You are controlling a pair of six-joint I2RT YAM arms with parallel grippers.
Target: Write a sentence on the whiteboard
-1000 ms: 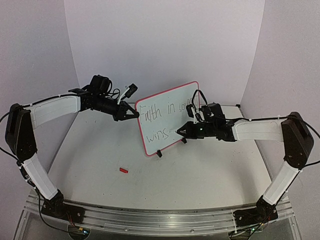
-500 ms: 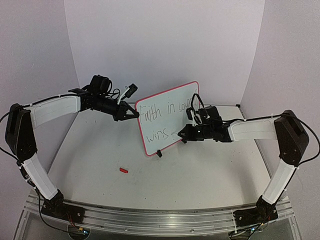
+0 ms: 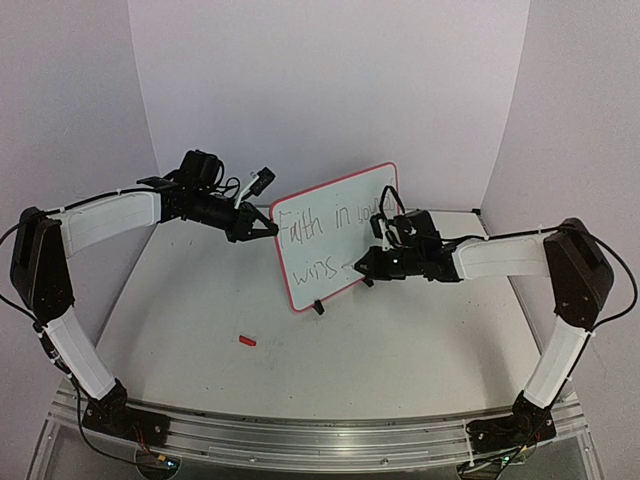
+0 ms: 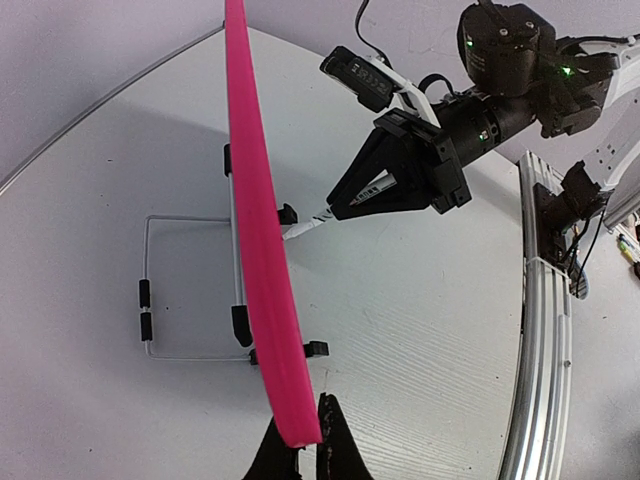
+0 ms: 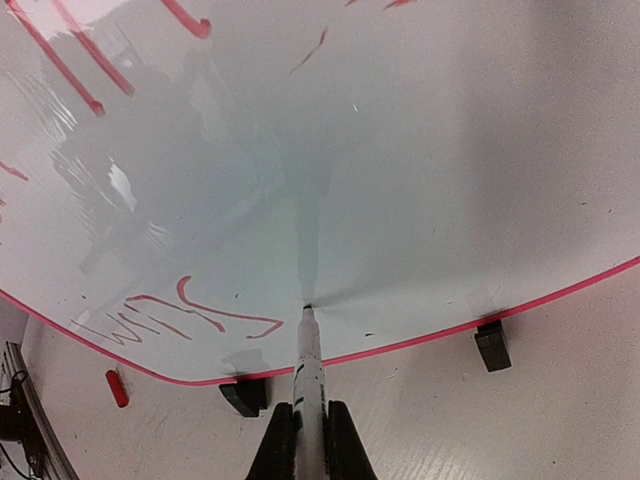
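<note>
Here, the whiteboard (image 3: 335,235) stands upright on its black feet in the middle of the top view, on the desk (image 3: 420,340). From the upper left, the left gripper (image 3: 270,228) is pinched shut on the board's pink rim at its left edge. Right of centre, the right gripper (image 3: 361,265) is clamped on a marker (image 5: 311,360) whose tip touches the white face just past "wins". The sentence (image 3: 303,228) runs in two lines, and the arm hides the end of its top line. A small red piece (image 3: 246,341) lies on the desk at lower left.

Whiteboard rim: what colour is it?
The whiteboard rim is bright pink-red, clearest in the left wrist view, where it runs edge-on.
</note>
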